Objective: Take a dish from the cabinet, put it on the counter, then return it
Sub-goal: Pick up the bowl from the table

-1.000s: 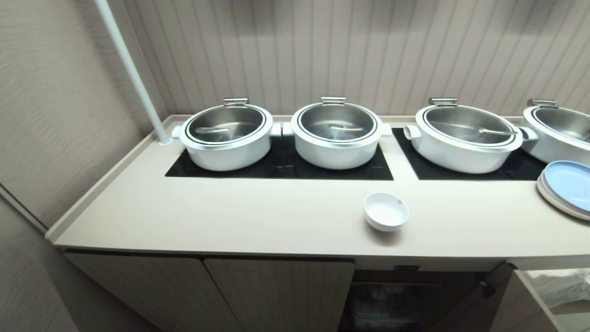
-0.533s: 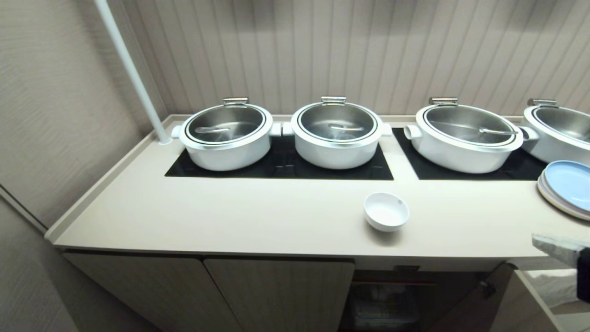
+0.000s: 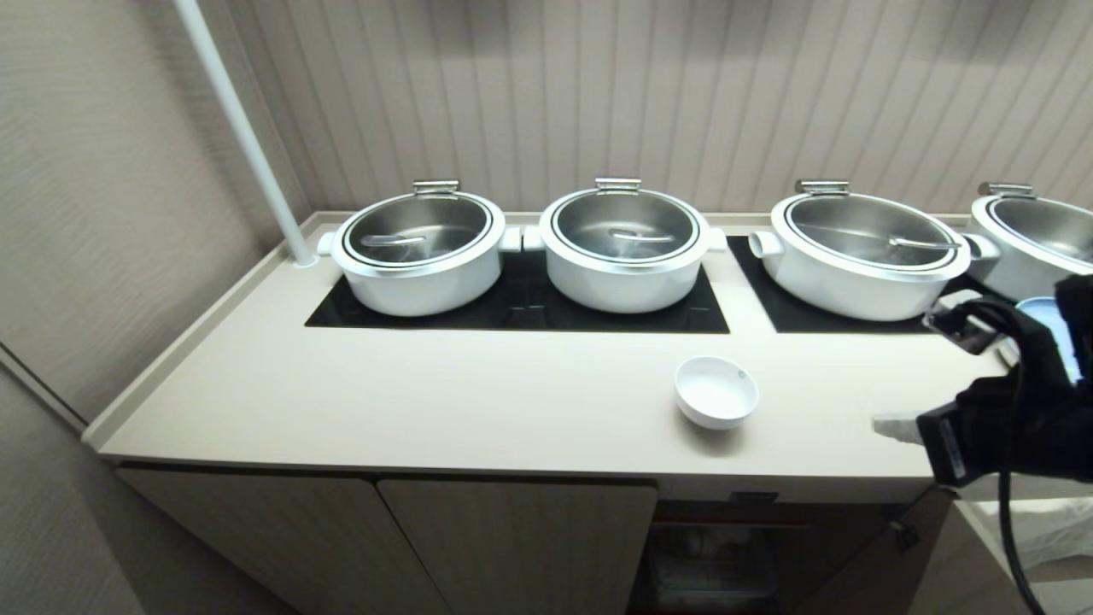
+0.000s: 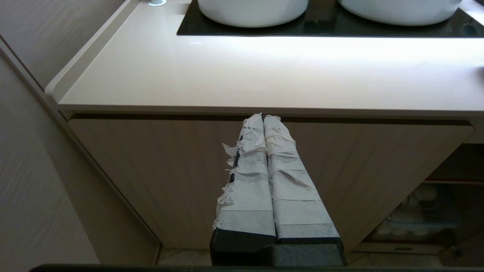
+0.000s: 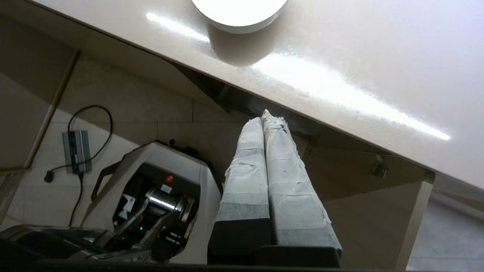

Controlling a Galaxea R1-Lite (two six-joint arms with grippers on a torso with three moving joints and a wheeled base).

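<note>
**Bowl on the counter, right arm at the near edge with fingers pressed together**

The bowl [image 3: 716,391] is seen upright on the counter [image 3: 427,401], near the front edge, well apart from the big lidded pots [image 3: 623,248] lined up on the black cooktop panels [image 3: 529,312] at the far side. It looks empty. So the dish is judged to be out and set down; the return trip is what is left.

The right gripper [image 3: 897,424] is found at the right, just past the counter's near edge, with the bowl off to its left and nothing held. In the right wrist view the taped fingers [image 5: 281,166] are shown flat against each other, no gap at all. The left gripper [image 4: 263,121] is parked low in front of a closed cabinet door [image 4: 170,170], its fingers likewise pinched together.

Below the bowl, the cabinet [image 3: 726,555] is seen standing open, dim inside.

Now the risks. With the fingers shut, the bowl cannot be taken; if the approach is carried on this way, the rim could be struck and the bowl pushed along the smooth top, or off the near edge. A thin-walled pinch on glazed ware may also slip. The stacked plates [image 3: 1037,312] beside the arm could be clipped.
</note>
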